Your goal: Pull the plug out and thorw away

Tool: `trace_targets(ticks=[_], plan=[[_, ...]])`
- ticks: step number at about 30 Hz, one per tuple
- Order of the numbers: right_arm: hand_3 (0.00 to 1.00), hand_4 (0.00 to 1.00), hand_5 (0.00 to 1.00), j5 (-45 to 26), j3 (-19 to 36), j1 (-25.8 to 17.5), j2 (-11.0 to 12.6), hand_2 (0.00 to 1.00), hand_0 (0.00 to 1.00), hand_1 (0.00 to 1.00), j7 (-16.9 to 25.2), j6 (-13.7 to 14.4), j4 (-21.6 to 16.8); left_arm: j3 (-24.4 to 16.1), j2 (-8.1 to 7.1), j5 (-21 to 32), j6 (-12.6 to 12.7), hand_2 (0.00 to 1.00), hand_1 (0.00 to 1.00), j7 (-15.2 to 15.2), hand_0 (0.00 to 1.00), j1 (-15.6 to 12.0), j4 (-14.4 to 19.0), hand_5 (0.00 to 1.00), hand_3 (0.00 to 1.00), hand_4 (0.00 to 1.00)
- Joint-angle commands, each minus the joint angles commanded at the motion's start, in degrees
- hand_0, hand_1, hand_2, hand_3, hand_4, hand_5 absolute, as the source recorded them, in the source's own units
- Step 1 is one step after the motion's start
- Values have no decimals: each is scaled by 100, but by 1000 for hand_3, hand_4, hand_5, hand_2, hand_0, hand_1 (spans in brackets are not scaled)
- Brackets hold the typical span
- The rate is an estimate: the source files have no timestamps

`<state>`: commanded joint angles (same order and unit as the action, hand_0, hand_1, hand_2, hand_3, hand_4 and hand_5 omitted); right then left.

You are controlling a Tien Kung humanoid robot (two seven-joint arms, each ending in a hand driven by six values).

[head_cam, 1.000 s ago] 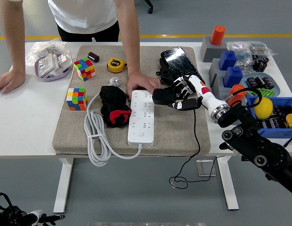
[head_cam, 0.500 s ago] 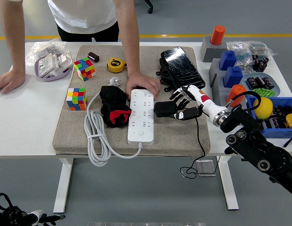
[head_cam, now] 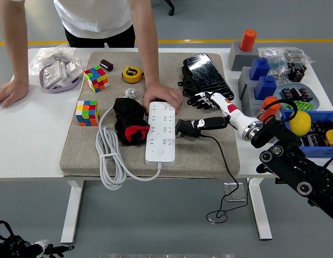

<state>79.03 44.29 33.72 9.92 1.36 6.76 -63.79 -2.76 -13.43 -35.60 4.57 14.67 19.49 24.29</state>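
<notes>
A white power strip (head_cam: 160,134) lies on the grey mat (head_cam: 209,153), its white cable (head_cam: 110,161) coiled at the left. A black plug (head_cam: 197,126) lies on the mat just right of the strip, out of its sockets. Its thin black cord (head_cam: 226,172) runs over the table's front edge and hangs down to the floor. My right hand (head_cam: 207,101) is just behind and above the plug with its fingers spread, holding nothing. A person's hand (head_cam: 164,97) presses on the strip's far end.
A black and red cloth (head_cam: 130,122) lies left of the strip. Two colour cubes (head_cam: 87,112) and a yellow tape measure (head_cam: 132,73) are on the mat. A black tablet (head_cam: 205,75) is behind my hand. Blue bins (head_cam: 311,134) stand at the right. The person's other hand (head_cam: 11,92) rests at the far left.
My right hand let go of the black plug and drew back with its fingers opening. The plug now lies on the mat beside the strip and its cord has slid lower.
</notes>
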Motion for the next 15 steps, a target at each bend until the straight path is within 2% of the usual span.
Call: trace_targets(ticks=[1, 2, 4, 7, 8, 11, 14, 15], plan=[[769, 998, 323, -16, 51, -79, 49, 721, 764, 710, -9, -63, -174, 2, 0, -2, 1, 690, 663, -3, 533, 0, 0, 700, 652, 820], [670, 998, 266, -36, 88, -151, 92, 634, 630, 628, -24, -131, -349, 4, 0, 0, 1, 690, 663, -4, 533, -2, 0, 701, 653, 820], [670, 998, 266, -60, 131, -259, 161, 634, 630, 628, -66, -268, -680, 13, -1, 17, 7, 690, 663, -11, 533, -3, -1, 701, 653, 820], [670, 998, 266, -69, 159, -464, 297, 634, 630, 628, -223, -659, -1218, 17, -1, 34, 13, 690, 663, -15, 533, -1, -6, 701, 653, 820], [568, 857, 80, -64, 155, -499, 322, 370, 195, 286, -262, -773, -1337, 16, 0, 33, 14, 690, 663, -15, 533, -1, -7, 702, 653, 820], [568, 857, 80, -80, 86, -614, 400, 370, 195, 286, -394, -1156, -1704, 18, 1, 21, 11, 690, 663, -14, 533, 7, -9, 702, 653, 820], [568, 857, 80, -88, -2, -638, 395, 370, 195, 286, -460, -1329, -1813, 16, 4, 9, 6, 690, 663, -10, 533, 8, -10, 702, 653, 820], [604, 633, 2, -95, -32, -634, 384, 194, 4, 71, -482, -1368, -1804, 14, 6, 5, 5, 690, 663, -9, 533, 7, -10, 701, 652, 819]])
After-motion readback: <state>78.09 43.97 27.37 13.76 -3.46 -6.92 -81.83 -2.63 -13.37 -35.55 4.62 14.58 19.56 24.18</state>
